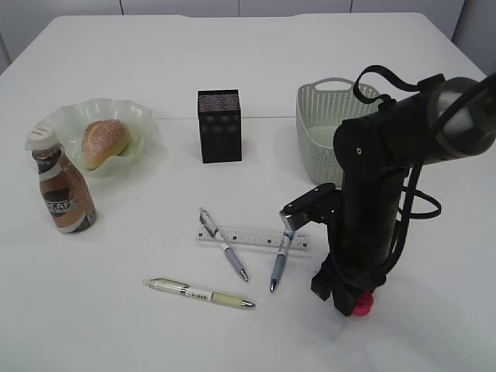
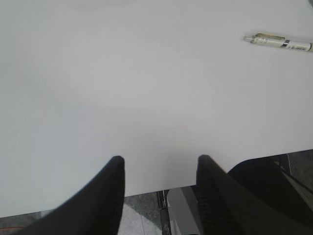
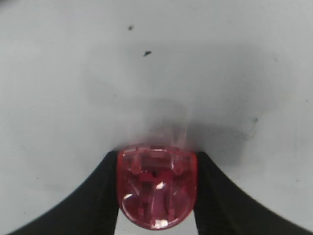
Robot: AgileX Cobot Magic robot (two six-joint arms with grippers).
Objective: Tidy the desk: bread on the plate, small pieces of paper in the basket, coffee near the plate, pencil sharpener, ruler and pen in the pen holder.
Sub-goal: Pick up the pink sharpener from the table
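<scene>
The exterior view looks down at a slant across the desk from its near edge, facing the pen holder beyond mid-desk. The left wrist view looks past its end effector over bare desk, sharing only the cream pen lying nearer than the pen holder. The right wrist view sits very close above the red pencil sharpener, also seen right of the pen holder.

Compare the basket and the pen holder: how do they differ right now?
The basket is pale grey-green, wide and rounded with perforated sides; the pen holder is black, square and taller than wide. The basket is partly hidden behind the right arm; the pen holder stands in full view mid-desk. Both stand upright with open tops on the desk; no pen or ruler shows in the holder yet.
</scene>
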